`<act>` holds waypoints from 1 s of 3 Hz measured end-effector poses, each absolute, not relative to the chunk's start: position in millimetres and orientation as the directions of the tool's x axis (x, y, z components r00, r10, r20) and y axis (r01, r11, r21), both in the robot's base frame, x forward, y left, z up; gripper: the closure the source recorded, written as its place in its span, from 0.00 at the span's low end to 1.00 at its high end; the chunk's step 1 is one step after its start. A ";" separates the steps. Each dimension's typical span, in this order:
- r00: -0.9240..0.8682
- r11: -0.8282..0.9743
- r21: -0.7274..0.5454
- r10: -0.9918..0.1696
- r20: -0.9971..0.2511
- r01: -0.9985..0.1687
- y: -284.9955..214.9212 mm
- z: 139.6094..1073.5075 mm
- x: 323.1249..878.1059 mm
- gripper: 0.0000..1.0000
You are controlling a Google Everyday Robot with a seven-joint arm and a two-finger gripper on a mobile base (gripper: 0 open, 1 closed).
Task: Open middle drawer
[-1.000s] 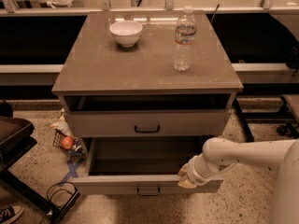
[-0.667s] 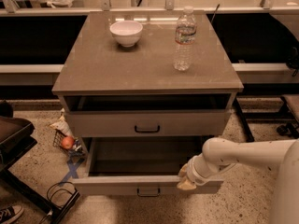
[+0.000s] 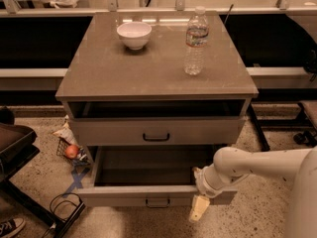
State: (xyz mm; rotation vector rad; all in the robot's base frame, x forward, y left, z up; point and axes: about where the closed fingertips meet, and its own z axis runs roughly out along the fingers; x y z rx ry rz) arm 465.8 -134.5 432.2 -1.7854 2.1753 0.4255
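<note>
The middle drawer (image 3: 124, 196) is pulled well out from the cabinet, its dark inside showing and its small black bar handle (image 3: 157, 202) at the centre of the front panel. Above it sits a taller drawer front (image 3: 99, 132) with the same kind of handle. My gripper (image 3: 199, 209) hangs at the right part of the pulled-out drawer's front panel, its pale tip reaching below the panel's lower edge. The white arm (image 3: 257, 165) comes in from the right.
A white bowl (image 3: 134, 34) and a water bottle (image 3: 196, 41) stand on the cabinet top (image 3: 99, 73). Left of the cabinet, an apple (image 3: 72, 151) and clutter lie on the floor beside a dark chair (image 3: 15, 143). Cables (image 3: 62, 207) lie at the lower left.
My gripper has opened wider, a finger swinging down from the drawer front's top edge to below its lower edge. The drawer stays pulled out about as far as before.
</note>
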 end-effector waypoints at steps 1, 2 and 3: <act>-0.187 0.186 0.041 -0.895 -0.406 -0.982 -134.5 432.2 465.8 0.00; -0.186 0.185 0.043 -0.895 -0.406 -0.982 -133.7 431.2 464.9 0.17; -0.220 0.206 0.080 -0.908 -0.357 -0.975 -138.1 429.2 445.2 0.40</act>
